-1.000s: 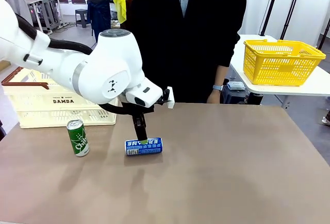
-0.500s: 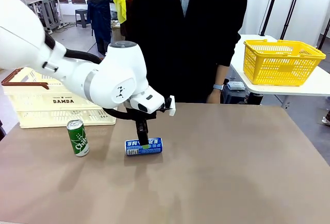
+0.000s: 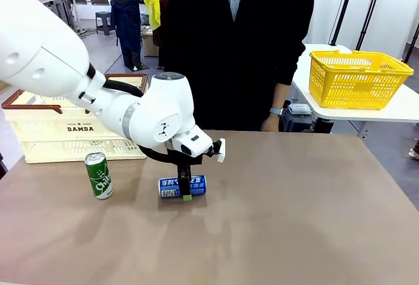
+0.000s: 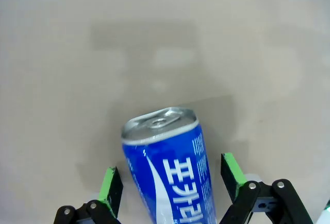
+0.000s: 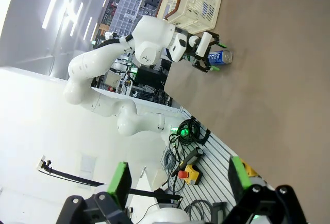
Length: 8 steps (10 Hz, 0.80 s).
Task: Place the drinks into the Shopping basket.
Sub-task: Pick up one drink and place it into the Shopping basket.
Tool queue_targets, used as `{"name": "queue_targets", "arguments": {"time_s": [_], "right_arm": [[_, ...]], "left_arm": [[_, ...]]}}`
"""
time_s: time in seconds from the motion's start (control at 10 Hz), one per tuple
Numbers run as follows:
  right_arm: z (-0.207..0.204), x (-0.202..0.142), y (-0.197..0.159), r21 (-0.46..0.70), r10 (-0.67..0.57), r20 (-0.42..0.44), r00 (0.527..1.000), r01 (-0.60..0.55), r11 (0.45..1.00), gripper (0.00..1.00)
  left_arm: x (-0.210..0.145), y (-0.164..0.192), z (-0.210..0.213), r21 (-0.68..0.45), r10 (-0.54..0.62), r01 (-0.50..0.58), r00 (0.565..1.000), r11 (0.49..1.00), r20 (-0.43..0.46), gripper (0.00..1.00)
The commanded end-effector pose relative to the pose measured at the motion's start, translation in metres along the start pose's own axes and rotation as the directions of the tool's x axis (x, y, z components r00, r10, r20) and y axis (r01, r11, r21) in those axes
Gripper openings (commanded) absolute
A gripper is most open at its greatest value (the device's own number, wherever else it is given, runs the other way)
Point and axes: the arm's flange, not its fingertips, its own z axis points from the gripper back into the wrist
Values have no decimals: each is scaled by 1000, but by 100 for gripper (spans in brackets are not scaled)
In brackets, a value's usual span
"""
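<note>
A blue drink can (image 3: pixel 169 187) lies on its side in the middle of the brown table. My left gripper (image 3: pixel 186 190) is down over it, open, with a green-padded finger (image 4: pixel 111 187) on each side of the blue can (image 4: pixel 172 183) and a small gap on both. A green can (image 3: pixel 99 175) stands upright to the left. The cream Shopping basket (image 3: pixel 72 128) marked DAMDA sits at the table's far left corner. My right gripper (image 5: pixel 178 175) hangs open and empty, far from the table, looking towards the blue can (image 5: pixel 223 56).
A person in a dark coat (image 3: pixel 236 49) stands at the far edge, one hand (image 3: pixel 270 122) near the table. A yellow mesh basket (image 3: pixel 357 78) rests on a white side table at the right. The right half of the brown table (image 3: pixel 314 219) is bare.
My left gripper has come down and slightly forward, from above the blue can to straddling it. Both cans stay where they were.
</note>
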Motion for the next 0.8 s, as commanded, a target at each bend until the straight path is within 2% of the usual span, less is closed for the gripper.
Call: {"name": "queue_targets", "arguments": {"time_s": [0.0, 0.4, 0.5, 0.6, 0.7], "right_arm": [[4, -3, -1, -6, 16, -16, 1000, -17, 1000, 100], [4, -3, -1, -6, 16, -16, 1000, -17, 1000, 100], [4, -3, -1, -6, 16, -16, 1000, -17, 1000, 100], [4, -3, -1, -6, 16, -16, 1000, -17, 1000, 100], [4, -3, -1, -6, 16, -16, 1000, -17, 1000, 100]], "left_arm": [[-1, 11, -5, -54, -29, 29, 1000, 998, 1, 100], [1, 12, -12, -68, -20, 19, 1000, 997, -9, 100], [0, 12, -11, -85, -18, 19, 1000, 996, 5, 62], [-1, 11, -10, -84, -21, 21, 1000, 996, -8, 4], [-1, 10, -10, -85, -27, 26, 1000, 996, -9, 0]]}}
